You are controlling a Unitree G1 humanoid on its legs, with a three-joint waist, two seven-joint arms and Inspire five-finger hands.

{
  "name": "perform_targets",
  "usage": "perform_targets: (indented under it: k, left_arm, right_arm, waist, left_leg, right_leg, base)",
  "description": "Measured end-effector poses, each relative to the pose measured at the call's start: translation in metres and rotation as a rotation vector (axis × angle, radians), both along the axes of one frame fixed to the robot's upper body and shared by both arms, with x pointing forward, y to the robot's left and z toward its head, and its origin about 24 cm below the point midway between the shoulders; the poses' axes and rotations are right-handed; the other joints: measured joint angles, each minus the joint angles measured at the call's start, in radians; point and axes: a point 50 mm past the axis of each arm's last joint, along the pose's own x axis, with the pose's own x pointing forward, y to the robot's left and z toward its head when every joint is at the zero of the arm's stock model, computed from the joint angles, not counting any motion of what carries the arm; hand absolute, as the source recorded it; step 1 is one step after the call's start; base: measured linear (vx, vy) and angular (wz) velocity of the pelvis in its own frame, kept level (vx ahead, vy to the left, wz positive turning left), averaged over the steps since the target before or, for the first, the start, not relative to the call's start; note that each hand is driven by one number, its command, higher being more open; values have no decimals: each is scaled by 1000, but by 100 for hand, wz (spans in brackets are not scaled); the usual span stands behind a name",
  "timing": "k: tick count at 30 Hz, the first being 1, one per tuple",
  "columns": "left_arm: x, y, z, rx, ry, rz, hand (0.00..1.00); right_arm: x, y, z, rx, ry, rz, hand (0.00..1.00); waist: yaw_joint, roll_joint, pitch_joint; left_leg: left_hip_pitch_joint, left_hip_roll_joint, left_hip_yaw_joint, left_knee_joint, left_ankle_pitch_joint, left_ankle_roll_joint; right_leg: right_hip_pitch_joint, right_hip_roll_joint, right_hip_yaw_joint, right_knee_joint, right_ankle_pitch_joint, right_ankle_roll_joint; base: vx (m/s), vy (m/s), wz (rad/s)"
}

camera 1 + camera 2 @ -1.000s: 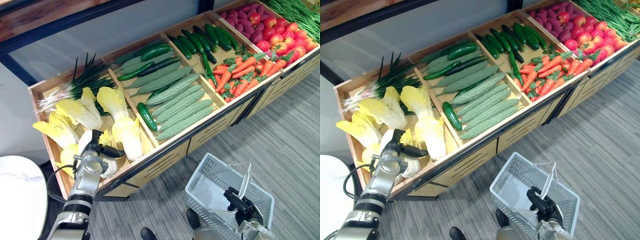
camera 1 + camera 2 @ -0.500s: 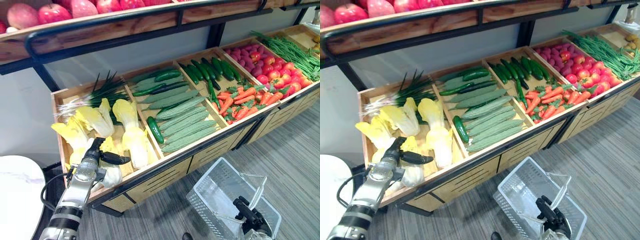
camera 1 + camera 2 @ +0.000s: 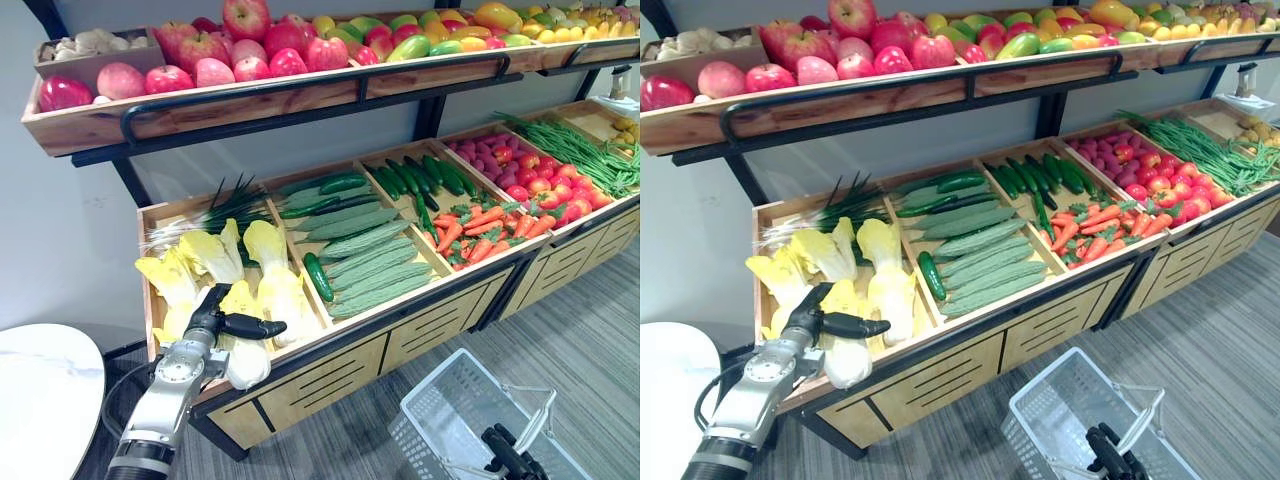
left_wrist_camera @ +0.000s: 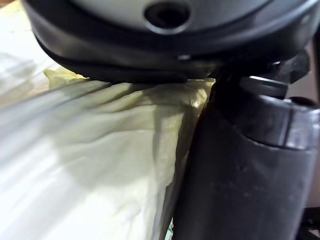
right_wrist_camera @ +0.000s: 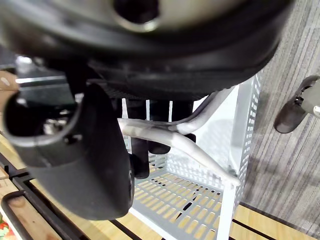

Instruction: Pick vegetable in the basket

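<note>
The robot's left hand (image 3: 212,322) lies on top of a pale cabbage (image 3: 248,362) at the front of the leftmost compartment (image 3: 146,240) of the wooden stand's lower tier. The cabbage has its white base toward the stand's front edge and its yellow leaves toward the back. From close up the hand is pressed right against the crinkled leaves, but whether it has closed on the cabbage I cannot tell. More cabbages (image 3: 275,285) lie just beside it in the same compartment, with a bunch of spring onions (image 3: 215,210) behind them. In the next compartment a dark cucumber (image 3: 318,277) lies beside a stack of ridged green gourds (image 3: 375,265). Further right there are carrots (image 3: 480,225), tomatoes (image 3: 540,185) and green beans (image 3: 575,150). Apples (image 3: 250,45) fill the left part of the upper shelf. Down at the lower right, the right hand (image 3: 1110,455) is clamped round the plastic handle (image 5: 170,135) of a white mesh basket (image 3: 450,420). The basket hangs over the grey floor (image 3: 590,330) in front of the stand. It is well apart from the cabbage, which sits in its compartment.
</note>
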Motion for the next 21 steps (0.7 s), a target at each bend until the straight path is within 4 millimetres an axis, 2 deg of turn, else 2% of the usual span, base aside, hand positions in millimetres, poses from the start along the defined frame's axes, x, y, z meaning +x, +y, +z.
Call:
perform_targets:
  k: [6,14,19,20,21]
  left_arm:
    - [-8,-30,4,-275,-41,-103,0]
    - [-9,-71,18,-395,-87,-305,0]
    - [-8,-99,17,-415,-66,-411,0]
    - [-5,-108,18,-424,-64,-433,0]
    - [-3,-115,21,-428,-72,-439,0]
  right_arm:
    - [-3,5,-5,20,20,-13,0]
    - [-9,6,-8,22,48,-32,0]
    - [-12,6,-10,25,61,-36,0]
    - [-14,6,-10,24,66,-38,0]
    - [-14,8,-11,28,65,-42,0]
  waist:
    - [3,-2,-8]
    - [-9,26,-28]
    - [-42,21,-25]
    - [-45,14,-20]
    - [-44,-10,-4]
  left_leg:
    - [14,-3,1,0,3,5]
    - [32,-1,11,0,-3,0]
    - [44,1,47,3,-11,-1]
    - [53,5,57,24,-20,-4]
    - [41,29,58,127,-62,-2]
  right_leg:
    - [16,-3,1,-2,1,1]
    - [23,1,11,9,-8,7]
    - [-15,13,58,67,-31,6]
    - [-24,20,75,98,-43,7]
    - [-26,24,98,130,-57,1]
  base:
    - [0,0,0]
    - [-29,-11,-3]
    - [-23,-24,-26]
    - [20,-43,-44]
    - [25,-52,-51]
